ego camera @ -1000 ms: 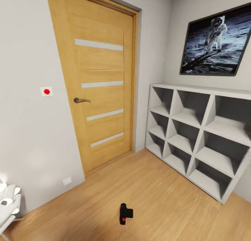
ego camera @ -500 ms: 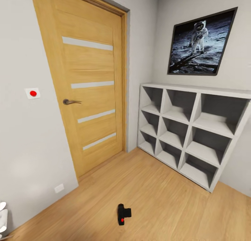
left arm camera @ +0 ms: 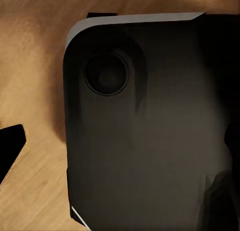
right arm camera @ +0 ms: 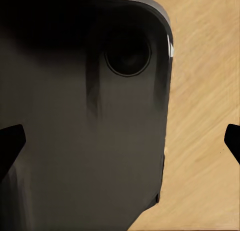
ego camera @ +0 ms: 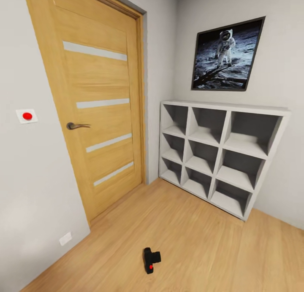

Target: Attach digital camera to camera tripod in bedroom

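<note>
The digital camera (ego camera: 151, 260), small and matte black with a round red button, lies on the wood plank floor near the bottom middle of the head view. The camera tripod is out of view. In the left wrist view my left gripper (left arm camera: 120, 141) hangs over a dark rounded body panel, one black fingertip (left arm camera: 10, 143) showing at the picture's edge over the floor, jaws apart. My right gripper (right arm camera: 120, 141) also stands open, its black fingertips (right arm camera: 10, 141) wide apart at both edges. Nothing is between either pair of fingers.
A shut wooden door (ego camera: 95, 110) with a lever handle fills the left wall, with a red button plate (ego camera: 27, 115) beside it. A white cube shelf (ego camera: 219, 152) stands against the right wall under an astronaut picture (ego camera: 226, 55). Open floor surrounds the camera.
The head view has swung, so door, shelf and picture shift left in the picture. The white object by the wall at the lower left has slid out of frame. The digital camera stays on the floor.
</note>
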Motion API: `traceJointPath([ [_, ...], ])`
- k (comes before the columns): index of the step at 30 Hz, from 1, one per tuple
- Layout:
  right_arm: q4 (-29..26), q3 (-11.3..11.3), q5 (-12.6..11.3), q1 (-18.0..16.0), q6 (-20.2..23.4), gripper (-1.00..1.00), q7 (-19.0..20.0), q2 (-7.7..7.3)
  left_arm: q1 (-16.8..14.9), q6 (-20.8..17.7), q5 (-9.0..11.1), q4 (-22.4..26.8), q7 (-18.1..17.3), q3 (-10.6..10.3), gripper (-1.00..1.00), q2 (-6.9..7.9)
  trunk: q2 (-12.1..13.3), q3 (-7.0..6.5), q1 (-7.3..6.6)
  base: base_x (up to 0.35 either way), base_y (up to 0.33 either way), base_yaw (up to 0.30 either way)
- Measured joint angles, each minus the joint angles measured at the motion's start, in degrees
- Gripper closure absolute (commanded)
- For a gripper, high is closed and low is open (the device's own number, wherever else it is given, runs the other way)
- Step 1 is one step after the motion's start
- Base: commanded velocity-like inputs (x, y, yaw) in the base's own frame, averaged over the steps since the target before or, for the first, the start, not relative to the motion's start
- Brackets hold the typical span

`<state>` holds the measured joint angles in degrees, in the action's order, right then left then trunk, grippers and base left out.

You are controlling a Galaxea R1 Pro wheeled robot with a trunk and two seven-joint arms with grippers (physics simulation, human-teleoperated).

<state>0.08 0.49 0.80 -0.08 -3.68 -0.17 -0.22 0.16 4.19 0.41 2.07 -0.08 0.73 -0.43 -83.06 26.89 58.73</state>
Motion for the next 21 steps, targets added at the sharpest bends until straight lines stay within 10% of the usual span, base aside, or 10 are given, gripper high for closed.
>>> traceJointPath([
  [21,0.0,0.0,0.0,0.0,0.0,-1.00,0.0,-0.04,0.0,-0.1,0.0,0.0,0.0,0.0,-1.00,0.00,0.0,0.00,-0.01,0.021,0.336,-0.246],
])
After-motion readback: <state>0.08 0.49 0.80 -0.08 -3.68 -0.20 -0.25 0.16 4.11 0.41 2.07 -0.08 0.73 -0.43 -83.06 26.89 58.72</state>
